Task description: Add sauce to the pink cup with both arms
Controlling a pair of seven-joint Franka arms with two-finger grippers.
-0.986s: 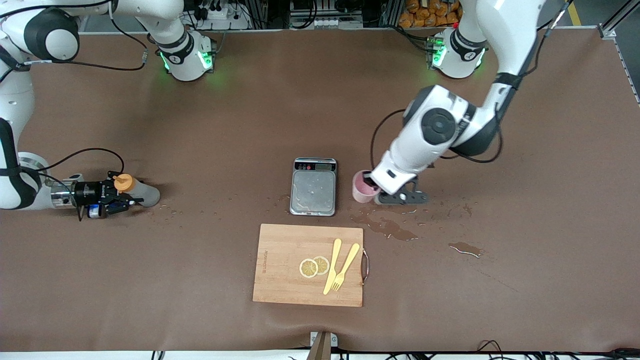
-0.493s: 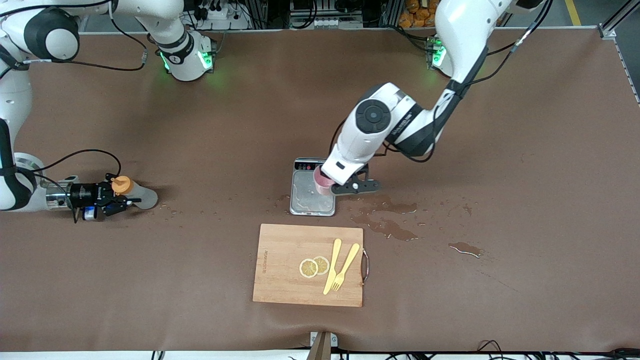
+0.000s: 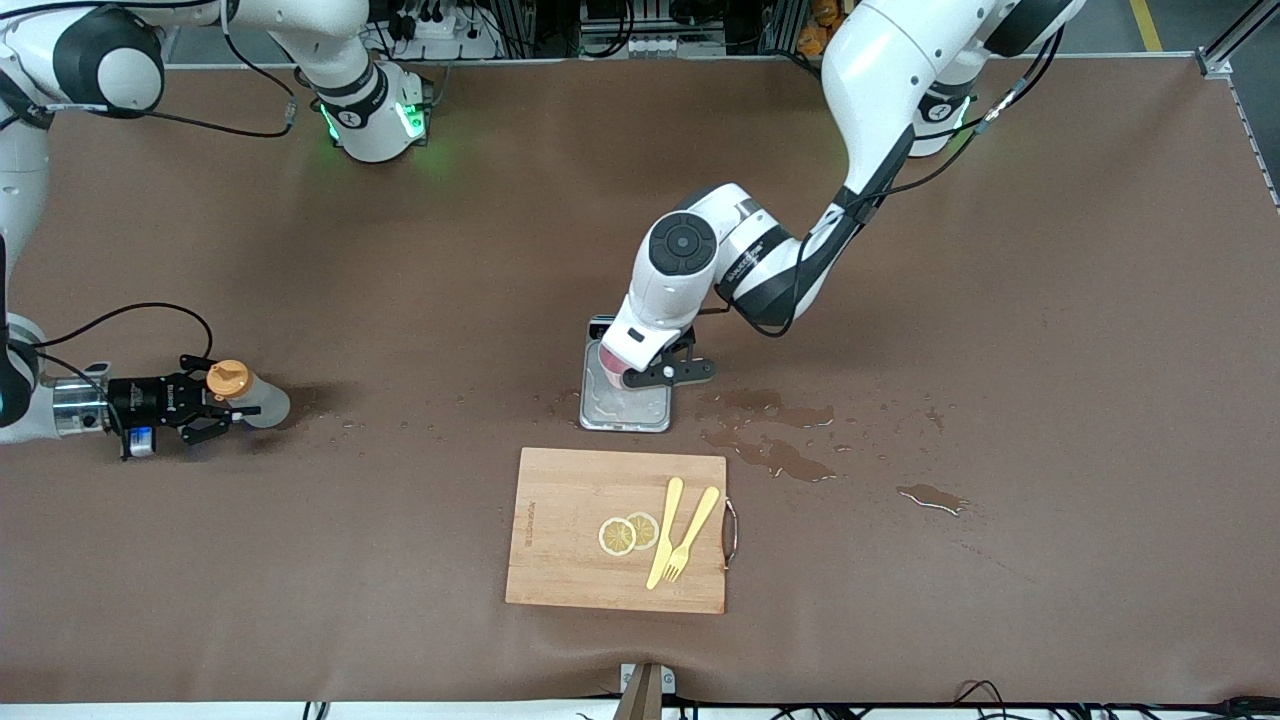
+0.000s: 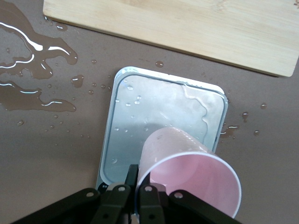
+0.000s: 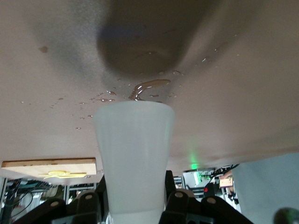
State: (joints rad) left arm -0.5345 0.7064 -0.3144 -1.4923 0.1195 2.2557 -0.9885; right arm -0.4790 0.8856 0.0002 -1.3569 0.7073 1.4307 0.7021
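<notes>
A: Where is the left arm?

B: The large white jointed left arm (image 3: pixel 880 90) comes from its base at the top, bends at a round elbow and angles down toward the middle of the tabletop. Its black left claw (image 3: pixel 622 372) is clamped tight on the rim of the small light-pink plastic cup (image 4: pixel 191 175), which tilts in its grip.

A: And the right arm?

B: The white right arm (image 3: pixel 20 200) folds low at its own end of the tabletop, wrist level. Its black right claw (image 3: pixel 222 398) holds the translucent greyish squeeze bottle with the orange cap (image 3: pixel 245 392) roughly upright, fingers (image 5: pixel 88 203) pressed on both sides of the bottle's body.
</notes>
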